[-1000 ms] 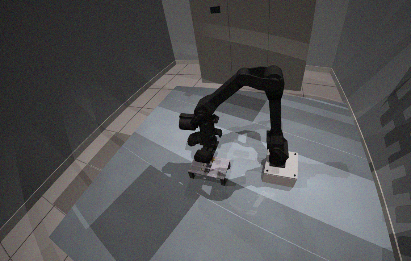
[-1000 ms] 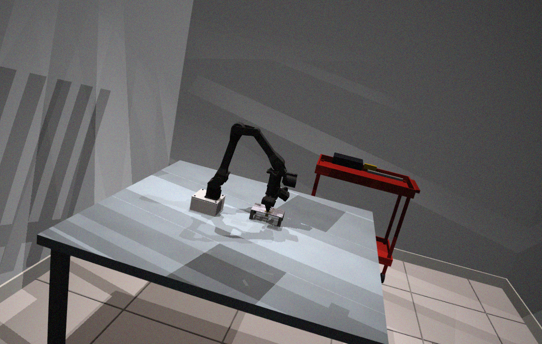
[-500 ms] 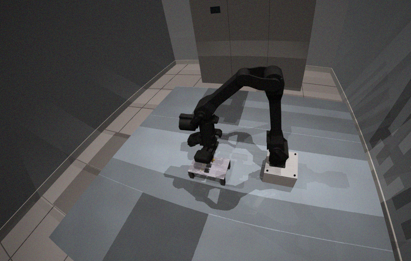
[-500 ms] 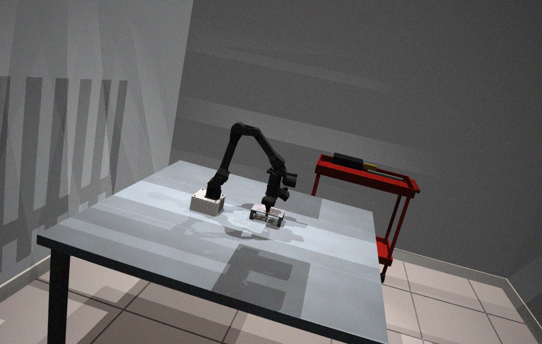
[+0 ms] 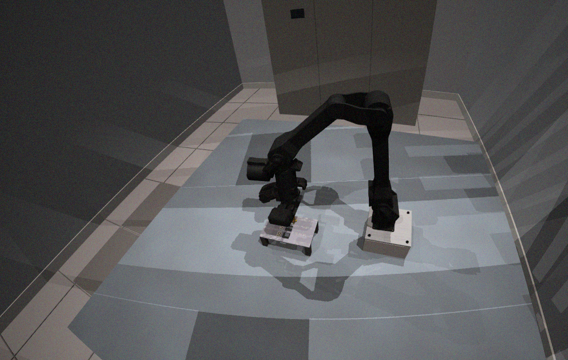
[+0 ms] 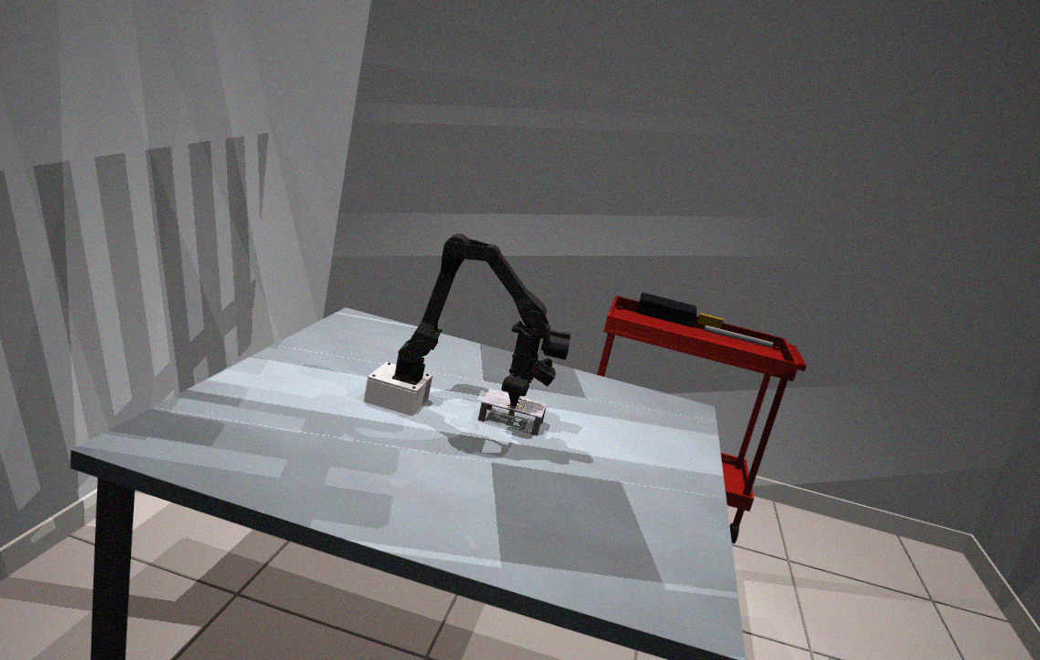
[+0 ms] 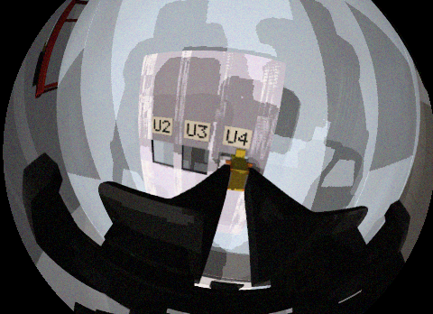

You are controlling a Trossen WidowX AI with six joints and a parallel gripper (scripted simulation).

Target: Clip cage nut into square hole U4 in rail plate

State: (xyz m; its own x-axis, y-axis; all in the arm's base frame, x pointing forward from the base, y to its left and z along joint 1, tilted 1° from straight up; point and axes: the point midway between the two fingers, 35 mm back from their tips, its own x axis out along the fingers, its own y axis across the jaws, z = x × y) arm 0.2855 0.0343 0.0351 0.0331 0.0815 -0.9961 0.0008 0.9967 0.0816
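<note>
The fingers (image 5: 292, 221) (image 6: 512, 408) pinch the nut (image 5: 294, 220) (image 7: 238, 170), likely to keep its wings squeezed for the hole partly hidden just beside them, below the U4 label (image 7: 237, 137).

top: on desk (image 5: 411, 308) (image 6: 392, 500) (image 7: 397, 133), rail plate (image 5: 304, 230) (image 6: 533, 403) (image 7: 194, 88) left of base box (image 5: 386, 249) (image 6: 394, 397) | exterior: cart (image 6: 671, 337) (image 7: 52, 44) behind desk, right | wrist: U2 (image 7: 162, 125), U3 (image 7: 197, 130), U4 (image 7: 237, 138) left-to-right on plate
</note>
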